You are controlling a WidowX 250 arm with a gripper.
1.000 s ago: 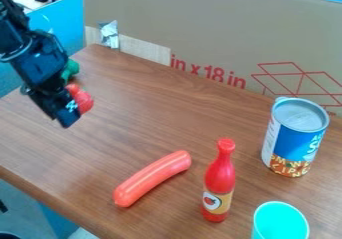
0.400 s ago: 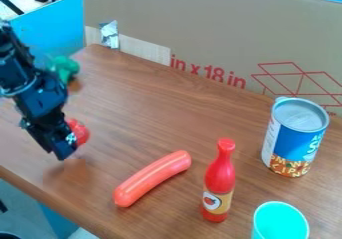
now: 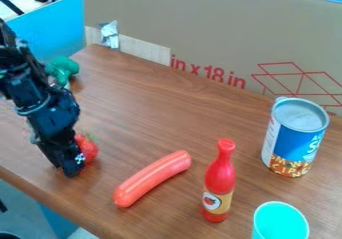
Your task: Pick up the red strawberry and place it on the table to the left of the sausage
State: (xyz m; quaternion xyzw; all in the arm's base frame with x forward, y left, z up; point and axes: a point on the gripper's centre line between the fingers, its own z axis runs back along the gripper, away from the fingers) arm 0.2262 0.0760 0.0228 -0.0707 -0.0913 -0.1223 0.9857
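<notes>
The black gripper [image 3: 71, 170] is low over the left part of the table, near its front edge, shut on a red toy strawberry [image 3: 88, 149]. The strawberry bulges out on the right side of the gripper, partly hidden by it. To the right lies a pinkish-red toy sausage [image 3: 152, 178], set at a diagonal. A red sauce bottle [image 3: 219, 180] with an orange label stands upright to the right of the sausage. Behind the arm, at the table's far left, is green toy broccoli [image 3: 62, 68], partly covered by the arm.
A blue-labelled can [image 3: 294, 137] stands at the right, with a turquoise cup [image 3: 280, 223] nearer the front. A tall cardboard sheet [image 3: 214, 28] borders the back of the wooden table [image 3: 153, 113]. The table's front edge runs below the gripper.
The gripper has come down and slightly right toward the table's front, carrying the strawberry along. More of the broccoli shows behind the arm. The sausage, bottle, can and cup have stayed put.
</notes>
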